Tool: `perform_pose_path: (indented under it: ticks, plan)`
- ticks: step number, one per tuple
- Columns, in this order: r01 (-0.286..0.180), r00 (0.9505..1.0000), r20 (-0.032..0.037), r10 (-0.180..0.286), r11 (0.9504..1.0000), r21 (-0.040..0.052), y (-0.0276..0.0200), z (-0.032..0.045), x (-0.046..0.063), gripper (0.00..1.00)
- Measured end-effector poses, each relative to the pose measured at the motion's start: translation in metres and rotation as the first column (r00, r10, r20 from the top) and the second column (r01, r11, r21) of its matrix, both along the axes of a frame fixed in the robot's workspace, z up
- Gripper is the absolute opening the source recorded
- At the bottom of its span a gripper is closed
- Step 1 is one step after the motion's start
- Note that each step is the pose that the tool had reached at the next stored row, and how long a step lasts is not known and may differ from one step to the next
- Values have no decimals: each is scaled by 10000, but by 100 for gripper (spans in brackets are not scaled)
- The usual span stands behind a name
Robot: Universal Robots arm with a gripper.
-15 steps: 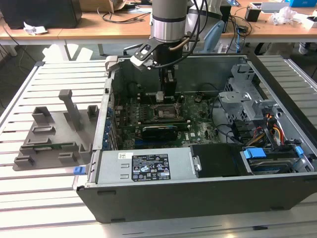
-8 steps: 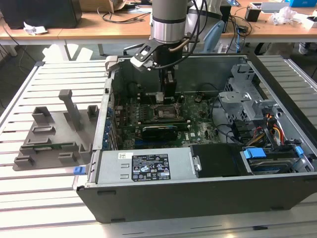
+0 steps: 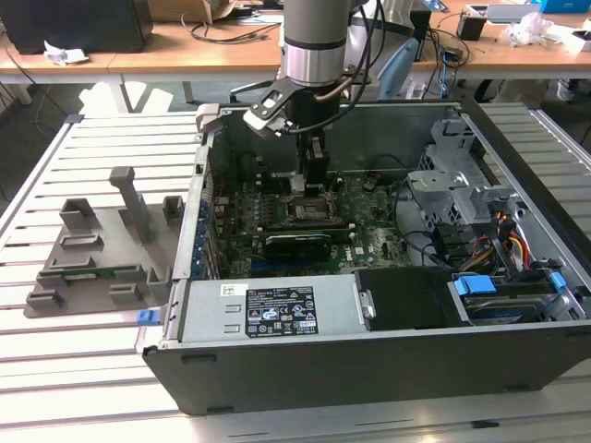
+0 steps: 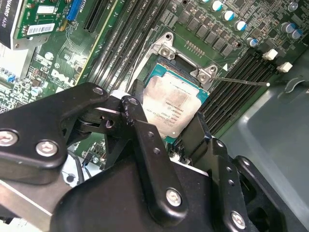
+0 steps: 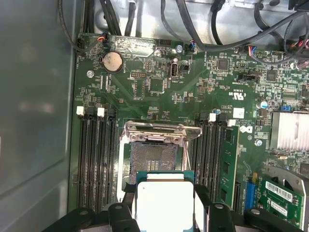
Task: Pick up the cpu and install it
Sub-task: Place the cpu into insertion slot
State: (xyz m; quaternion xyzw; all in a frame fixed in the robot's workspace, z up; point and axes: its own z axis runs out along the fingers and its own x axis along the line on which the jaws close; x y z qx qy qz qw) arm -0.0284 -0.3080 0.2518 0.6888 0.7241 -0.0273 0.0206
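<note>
Right, the pick is done and the install is not. Your open computer case [image 3: 369,374] lies on the slatted bench [image 3: 102,148], with the arm reaching down inside over the motherboard [image 5: 159,92]. The end effector [image 5: 165,209] is clamped on the cpu [image 5: 165,195], a finger on each of two opposite edges, metal plate facing the wrist. The cpu hangs just above the socket [image 5: 154,157] and is not seated: the first wrist view shows the socket's contact field bare. You can't tell from here how square it is to the socket.

Around it:
- The grey holder tray [image 3: 92,263] sits outside the case on the exterior view's left, well apart.
- Memory slots [image 5: 94,159] flank the socket on both sides.
- The load frame [image 5: 161,130] stands lifted at one socket edge, and its lever [image 4: 241,81] runs just beside. I judge these the nearest things to catch on.
- Cables [image 5: 193,24] stay at the board's edge, well apart.
</note>
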Motion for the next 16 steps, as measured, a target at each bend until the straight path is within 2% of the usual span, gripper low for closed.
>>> perform_pose_path:
  ticks: [4,8,11,13,16]
  plan:
    - [0,10000,0,0,10000,0,0,-33,0,55]
    - [1,10000,1,-1,10000,1,2,-99,0,55]
    - [-1,10000,0,1,10000,-1,2,-193,0,55]
    - [10,10000,-1,-10,10000,0,6,-228,2,55]
    - [272,9996,-2,-272,9996,-1,10,-285,4,55]
